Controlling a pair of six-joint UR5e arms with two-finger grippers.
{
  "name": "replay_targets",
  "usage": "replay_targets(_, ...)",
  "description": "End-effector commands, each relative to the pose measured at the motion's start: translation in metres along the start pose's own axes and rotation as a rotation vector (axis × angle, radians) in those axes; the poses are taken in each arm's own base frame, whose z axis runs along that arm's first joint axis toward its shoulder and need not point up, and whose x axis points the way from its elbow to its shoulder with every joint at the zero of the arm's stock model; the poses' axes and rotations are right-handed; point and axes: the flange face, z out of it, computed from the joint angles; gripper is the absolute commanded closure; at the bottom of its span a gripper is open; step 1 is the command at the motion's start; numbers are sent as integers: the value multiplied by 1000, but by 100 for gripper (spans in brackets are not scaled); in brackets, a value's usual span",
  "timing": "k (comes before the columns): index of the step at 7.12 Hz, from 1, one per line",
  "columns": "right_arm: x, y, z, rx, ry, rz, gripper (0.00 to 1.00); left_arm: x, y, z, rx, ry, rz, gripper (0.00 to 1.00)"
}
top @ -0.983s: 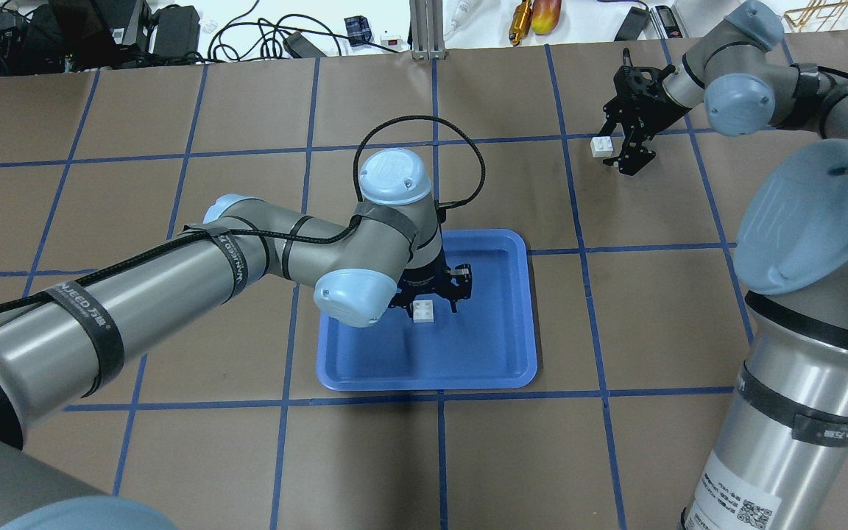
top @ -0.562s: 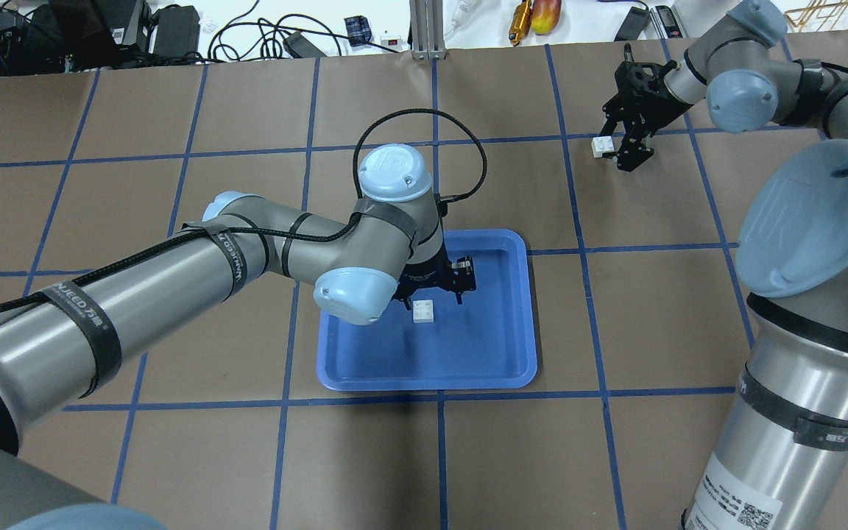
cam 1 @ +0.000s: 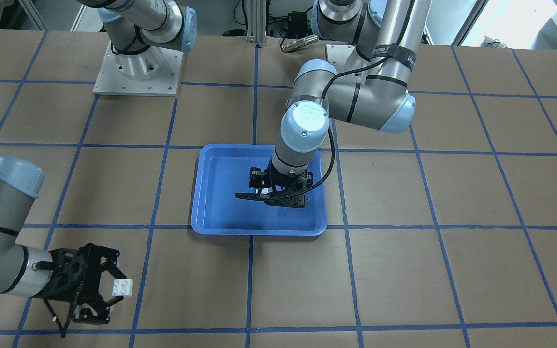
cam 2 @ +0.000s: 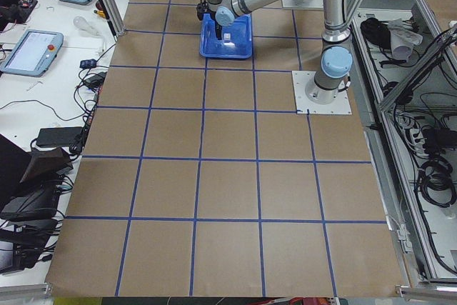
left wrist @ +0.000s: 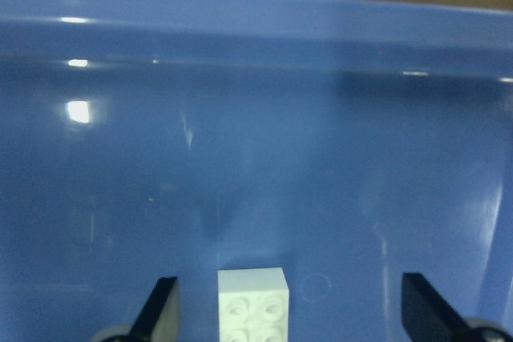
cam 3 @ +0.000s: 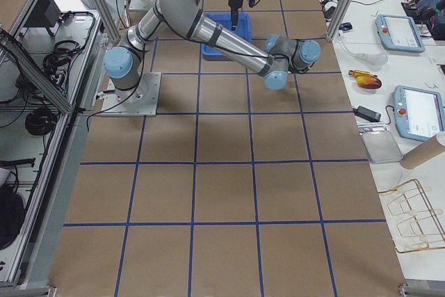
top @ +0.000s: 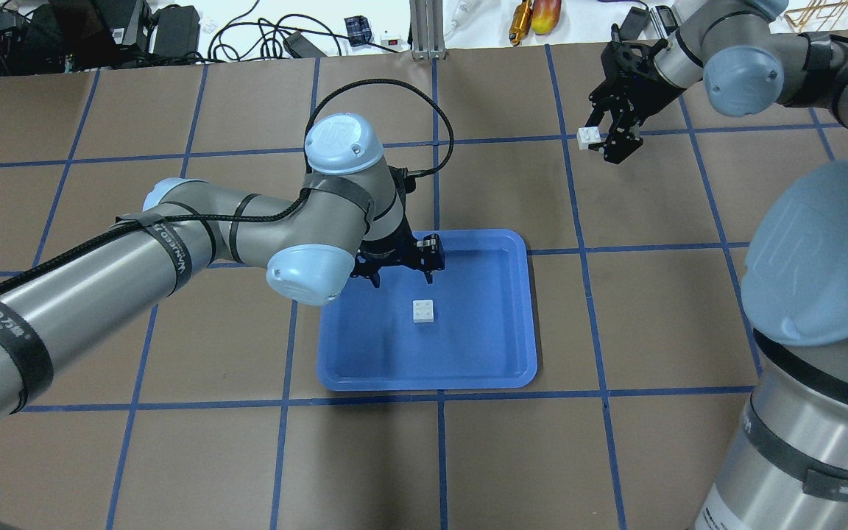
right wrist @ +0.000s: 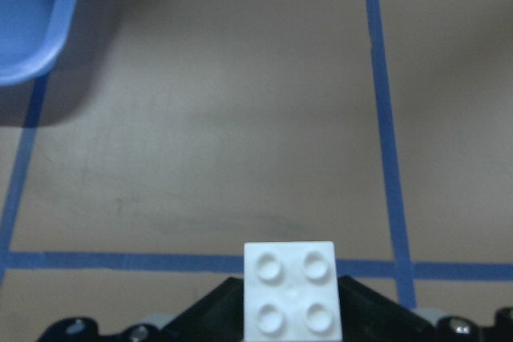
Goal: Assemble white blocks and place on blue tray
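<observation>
The blue tray [top: 497, 361] lies mid-table. One white block [top: 424, 311] sits studs up on its floor, free of any gripper. My left gripper [top: 402, 280] is open and empty, raised over the tray's far left part, just beyond the block. In the left wrist view the block [left wrist: 253, 303] shows between the spread fingers [left wrist: 160, 314] on the tray [left wrist: 240, 118]. My right gripper [top: 599, 141] is shut on a second white block [top: 587, 137], held above the table far right of the tray. That block also shows in the front view [cam 1: 122, 287] and the right wrist view [right wrist: 292, 298].
The brown table has a grid of blue tape lines. Cables, adapters and an aluminium post [top: 428, 29] lie beyond the far edge. The arm base plate [cam 1: 138, 72] stands on the robot's side. A tray corner [right wrist: 32, 22] shows in the right wrist view.
My left gripper has risen and drawn back from the white block toward the tray's far left, leaving the block on the tray. My right gripper has risen with its block.
</observation>
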Motion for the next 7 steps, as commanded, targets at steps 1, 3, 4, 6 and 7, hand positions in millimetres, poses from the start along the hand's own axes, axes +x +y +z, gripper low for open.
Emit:
replay_targets(1, -59, -66, 24, 5, -71, -4, 90, -32, 10, 8, -30, 15, 56, 76)
replay_targets(3, -125, -113, 72, -11, -114, 3, 90, -45, 12, 17, -57, 120, 57, 86)
replay_targets(4, -158, -129, 89, -22, -93, 12, 90, -43, 15, 21, -69, 151, 48, 86)
replay_targets(6, -207, -138, 114, -12, -48, 19, 90, -41, 20, 32, -74, 209, 41, 87)
replay_targets(7, -229, -149, 139, -30, -40, 22, 90, -42, 19, 37, -74, 212, 38, 87)
